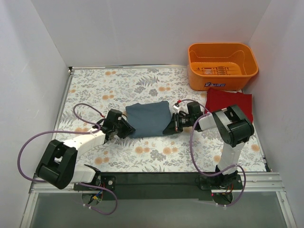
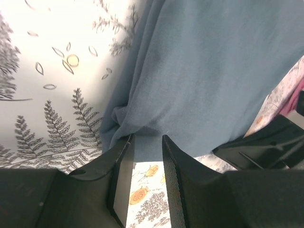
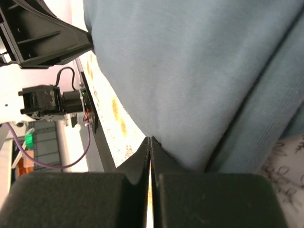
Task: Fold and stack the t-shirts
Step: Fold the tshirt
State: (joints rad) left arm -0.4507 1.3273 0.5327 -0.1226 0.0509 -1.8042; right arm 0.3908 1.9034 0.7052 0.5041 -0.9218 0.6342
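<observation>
The left hand [image 2: 146, 138], narrowly parted around the hem, should close before lifting in step with the right hand [image 3: 150, 138], already clamped on the blue-grey t-shirt [image 1: 148, 118] lying mid-way across the surface [image 1: 118, 80].

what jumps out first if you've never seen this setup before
A slate blue-grey t-shirt lies folded mid-table on the floral table cover, with both arms reaching in. The right gripper is pinched shut on its near edge, and the left gripper is open at its other near corner. At far right an orange basket stands with a dark red t-shirt lying just in front of it.
</observation>
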